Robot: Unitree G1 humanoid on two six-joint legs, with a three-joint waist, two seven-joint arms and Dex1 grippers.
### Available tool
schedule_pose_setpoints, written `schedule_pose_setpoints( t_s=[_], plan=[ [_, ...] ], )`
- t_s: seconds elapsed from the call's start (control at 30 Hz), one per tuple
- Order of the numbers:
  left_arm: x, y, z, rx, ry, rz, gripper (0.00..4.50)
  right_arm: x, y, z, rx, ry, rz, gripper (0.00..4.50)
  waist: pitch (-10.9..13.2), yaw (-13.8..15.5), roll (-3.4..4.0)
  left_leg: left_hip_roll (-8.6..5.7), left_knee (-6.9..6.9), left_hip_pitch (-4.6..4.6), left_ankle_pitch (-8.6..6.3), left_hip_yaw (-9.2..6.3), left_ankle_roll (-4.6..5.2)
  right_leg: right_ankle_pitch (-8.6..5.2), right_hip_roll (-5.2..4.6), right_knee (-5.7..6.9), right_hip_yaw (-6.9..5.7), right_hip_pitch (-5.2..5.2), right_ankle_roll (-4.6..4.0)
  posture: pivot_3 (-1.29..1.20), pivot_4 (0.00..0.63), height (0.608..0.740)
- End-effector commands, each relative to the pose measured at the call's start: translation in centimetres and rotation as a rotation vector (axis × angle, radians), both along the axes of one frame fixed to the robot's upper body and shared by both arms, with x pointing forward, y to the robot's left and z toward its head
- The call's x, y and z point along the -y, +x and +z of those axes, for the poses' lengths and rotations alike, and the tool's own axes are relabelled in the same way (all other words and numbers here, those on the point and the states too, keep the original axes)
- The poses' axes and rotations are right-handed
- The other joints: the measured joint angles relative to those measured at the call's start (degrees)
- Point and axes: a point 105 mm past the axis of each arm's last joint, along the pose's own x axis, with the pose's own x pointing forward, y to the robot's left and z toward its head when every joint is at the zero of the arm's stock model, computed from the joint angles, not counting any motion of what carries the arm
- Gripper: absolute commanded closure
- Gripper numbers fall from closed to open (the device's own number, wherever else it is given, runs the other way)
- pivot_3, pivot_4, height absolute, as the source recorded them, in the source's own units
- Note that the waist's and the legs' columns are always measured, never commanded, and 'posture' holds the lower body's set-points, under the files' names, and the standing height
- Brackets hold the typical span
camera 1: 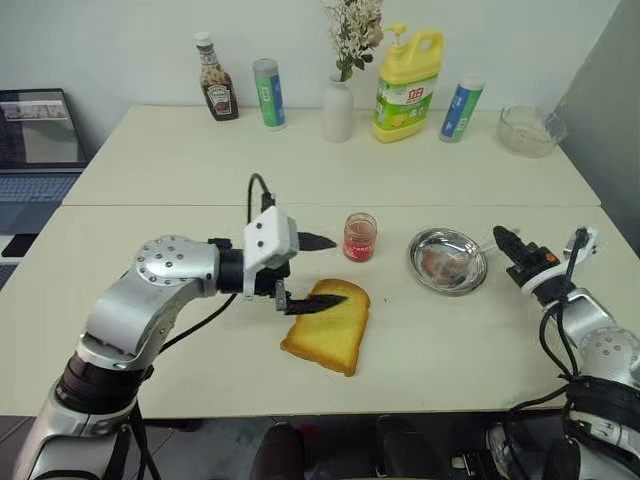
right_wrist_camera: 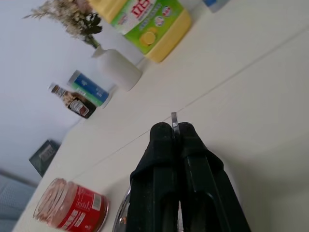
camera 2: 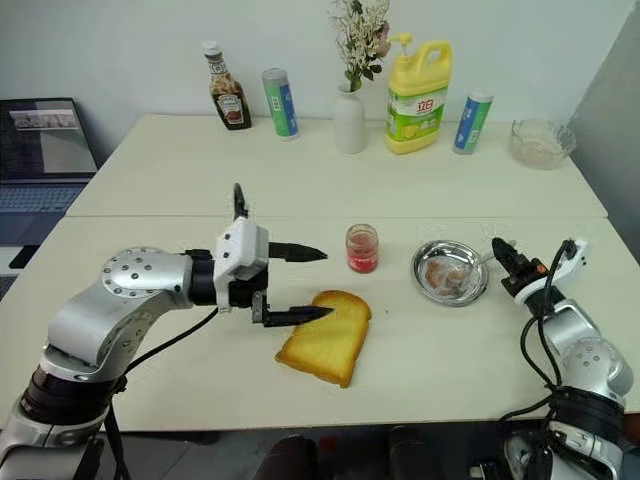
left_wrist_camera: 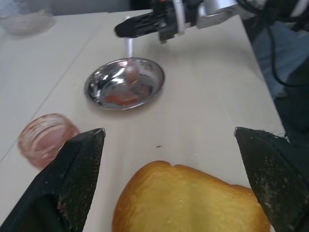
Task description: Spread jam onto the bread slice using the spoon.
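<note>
**Steel spoon pinched over the dish, bread waiting under the left arm**

Steel dish (camera 1: 448, 260) sits on the pale bench (camera 1: 200, 330) toward the robot's right, smeared with red inside. The right end effector (camera 1: 503, 238) hangs just beside its far-right rim, fingers clenched on the slim handle of the spoon (left_wrist_camera: 129, 54); the wrist view along those fingers shows a sliver of metal handle standing up between the two black tips. The spoon's bowl reaches down into the dish, resting at or just above the red smear; which of the two cannot be told.

Near the bench's front edge lies the bread slice (camera 1: 330, 335), golden-yellow with a darker crust, flat and bare of jam. The left end effector (camera 1: 325, 270) hovers over its rounded top end, fingers spread wide and grasping nothing: one finger points toward the jam jar, the other lies above the crust.

The jam (camera 1: 359, 238) stands upright in its small clear jar with no lid on it, between the bread and the dish, apart from both.

Along the back of the bench stand a brown ketchup bottle (camera 1: 216, 80), a green-and-blue can (camera 1: 268, 94), a white vase of dried flowers (camera 1: 338, 108), a yellow detergent jug (camera 1: 408, 88), a blue tube (camera 1: 460, 110) and a glass bowl (camera 1: 530, 130). A laptop (camera 1: 38, 150) sits off to the left.
</note>
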Motion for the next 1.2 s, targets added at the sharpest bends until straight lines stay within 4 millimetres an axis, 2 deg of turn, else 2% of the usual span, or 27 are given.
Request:
schedule_pose_setpoints(
  t_s=[0.03,0.13,0.27,0.4,0.57,0.63,0.8,1.2],
  plan=[
    [-2.7,0.2,-0.1,0.016,0.024,0.132,0.0,-3.8,-1.1,5.3,0.177,-0.165,0.102,4.47,0.0,-0.5,0.03,0.02,-0.02,0.02,0.0,0.0,0.0,-0.01,0.03,0.0,0.01,-0.01,0.01,0.0,0.15,0.74],
    [-3.8,0.0,-1.3,-0.011,0.059,0.169,0.0,-6.8,-0.8,7.4,0.26,-0.262,0.154,4.47,0.0,-0.8,0.02,0.04,-0.02,0.03,0.0,-0.06,0.0,-0.06,0.07,0.0,-0.03,0.0,0.09,0.0,0.15,0.74],
    [-3.8,0.5,-1.5,-0.002,0.045,0.199,0.0,-10.9,0.7,9.8,0.362,-0.34,0.208,4.47,0.0,-0.8,0.02,0.02,0.04,0.01,0.0,-0.03,0.0,-0.07,0.03,0.0,-0.04,0.01,0.11,0.0,0.15,0.74],
    [-3.1,0.3,-1.3,-0.014,0.005,0.183,0.0,-14.0,2.0,10.5,0.447,-0.465,0.243,4.47,0.0,-0.5,0.01,0.0,0.03,-0.03,0.0,-0.02,0.0,0.01,0.0,-0.04,-0.07,0.0,-0.02,0.0,0.15,0.74],
    [-2.9,0.0,-1.4,-0.029,-0.009,0.175,0.0,-16.0,2.6,9.5,0.491,-0.558,0.299,4.47,0.0,0.1,-0.01,0.0,-0.01,-0.08,-0.01,-0.01,-0.01,0.05,-0.04,-0.06,-0.09,-0.05,-0.11,0.0,0.15,0.74],
    [-3.1,0.2,-1.5,-0.017,-0.008,0.194,0.0,-17.2,2.6,8.5,0.526,-0.641,0.337,4.47,0.0,0.3,-0.01,-0.01,-0.01,-0.14,-0.01,-0.01,-0.01,0.05,-0.06,-0.06,-0.1,-0.12,-0.11,0.0,0.15,0.74],
    [-2.8,0.2,-1.5,-0.01,-0.007,0.19,0.0,-18.6,2.6,6.8,0.574,-0.739,0.389,4.47,0.0,0.3,-0.01,0.0,0.01,-0.12,-0.01,-0.03,-0.01,0.06,-0.06,-0.02,-0.13,-0.12,-0.12,0.0,0.15,0.74],
    [-2.7,0.1,-1.9,-0.009,0.001,0.177,0.0,-20.0,2.7,3.9,0.72,-1.038,0.444,4.47,0.0,0.3,-0.01,-0.01,0.02,-0.12,-0.01,-0.02,-0.01,0.06,-0.06,-0.02,-0.13,-0.11,-0.12,0.0,0.15,0.74]
  ],
)
